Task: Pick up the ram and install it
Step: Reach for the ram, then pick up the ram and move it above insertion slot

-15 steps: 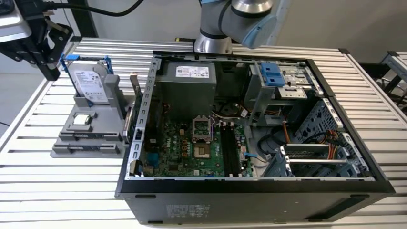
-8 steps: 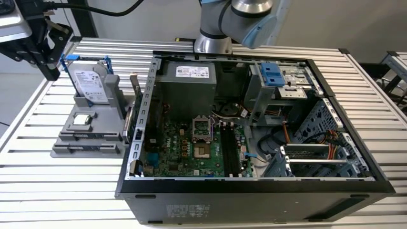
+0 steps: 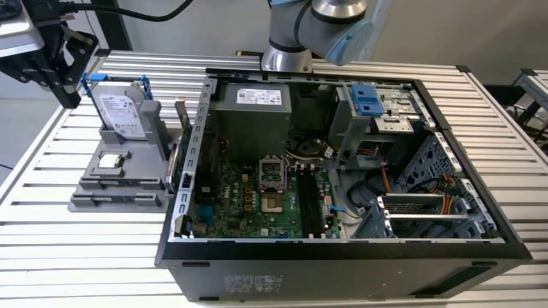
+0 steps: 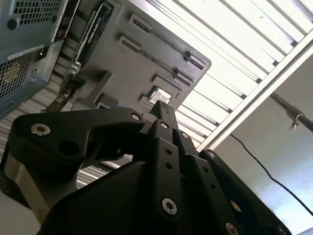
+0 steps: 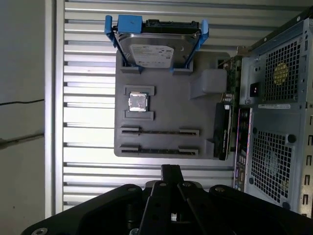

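Observation:
The ram (image 5: pixel 222 130) is a long dark stick standing on edge in the grey holder (image 5: pixel 166 110), on the side away from the hard drive; in the second wrist view the ram (image 4: pixel 94 27) lies beyond the fingertips. My black gripper (image 3: pixel 68 100) hangs at the exterior view's far left, above and beside the holder (image 3: pixel 115 186). In both wrist views the gripper (image 5: pixel 169 170) (image 4: pixel 161 108) has its fingers together with nothing between them. It is well above the holder, apart from the ram.
The holder also carries a silver hard drive in a blue frame (image 3: pixel 120 113) and a small square processor chip (image 3: pixel 109 160). The open computer case (image 3: pixel 342 250) lies on the slatted table (image 3: pixel 51 256), with the motherboard (image 3: pixel 256 199) and its dark memory slots (image 3: pixel 310 205) exposed.

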Available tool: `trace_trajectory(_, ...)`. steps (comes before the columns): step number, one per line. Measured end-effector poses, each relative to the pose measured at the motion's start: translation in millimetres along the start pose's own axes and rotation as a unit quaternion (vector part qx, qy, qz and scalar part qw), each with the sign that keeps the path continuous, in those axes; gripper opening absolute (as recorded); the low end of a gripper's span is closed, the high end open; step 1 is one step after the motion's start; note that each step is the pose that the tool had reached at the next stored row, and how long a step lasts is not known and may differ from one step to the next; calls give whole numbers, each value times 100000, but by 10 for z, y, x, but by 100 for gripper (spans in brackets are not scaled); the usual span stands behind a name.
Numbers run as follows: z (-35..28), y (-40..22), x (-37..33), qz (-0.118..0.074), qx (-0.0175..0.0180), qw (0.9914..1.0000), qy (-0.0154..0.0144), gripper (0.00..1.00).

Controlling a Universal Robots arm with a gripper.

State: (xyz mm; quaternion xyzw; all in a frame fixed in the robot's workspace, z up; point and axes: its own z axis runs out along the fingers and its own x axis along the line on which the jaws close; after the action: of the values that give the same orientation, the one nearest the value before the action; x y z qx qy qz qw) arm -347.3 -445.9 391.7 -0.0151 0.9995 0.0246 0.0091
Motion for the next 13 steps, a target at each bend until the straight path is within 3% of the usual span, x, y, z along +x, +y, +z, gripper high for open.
trace_trajectory(3, -1, 0, 0, -2625, -48, 99965, 127, 0)
trace_trajectory(6, -1, 0, 0, -5274, -96, 99860, 261, 0)
trace_trajectory(13, 0, 0, 0, -10401, -196, 99456, 509, 0)
